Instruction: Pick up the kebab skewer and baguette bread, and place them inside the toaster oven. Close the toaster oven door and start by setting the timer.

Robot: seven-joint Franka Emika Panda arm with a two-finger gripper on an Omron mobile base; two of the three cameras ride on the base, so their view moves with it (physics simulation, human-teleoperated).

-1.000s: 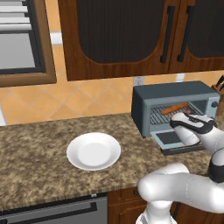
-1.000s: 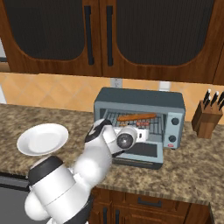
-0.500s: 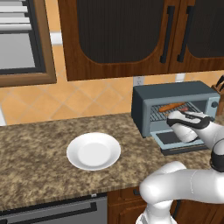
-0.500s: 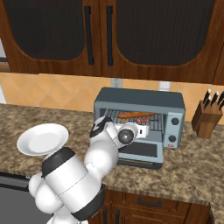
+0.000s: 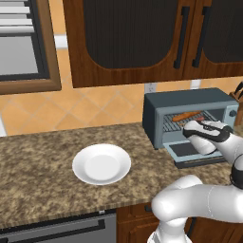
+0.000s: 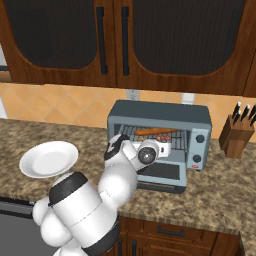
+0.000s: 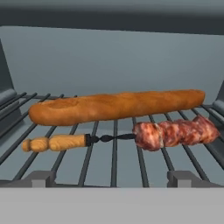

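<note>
The toaster oven (image 5: pixel 190 101) (image 6: pixel 160 111) stands on the counter with its door (image 5: pixel 191 153) (image 6: pixel 163 172) folded down flat. On its wire rack lies the baguette bread (image 7: pixel 113 106) (image 5: pixel 187 115) (image 6: pixel 155 131), running crosswise. Just in front of the bread lies the kebab skewer (image 7: pixel 175 132), its meat chunks to the right and its wooden handle to the left. My gripper (image 5: pixel 193 129) (image 6: pixel 164 148) hovers over the lowered door at the oven mouth, pointing in. It is open and holds nothing.
A white plate (image 5: pixel 101 163) (image 6: pixel 48 159) sits bare on the granite counter left of the oven. The oven's knobs (image 6: pixel 200 138) are on its right front. A knife block (image 6: pixel 236 135) stands right of it. Dark wood cabinets hang above.
My hand has risen slightly at the oven mouth and the arm's elbow has shifted. Bread and skewer stay on the rack.
</note>
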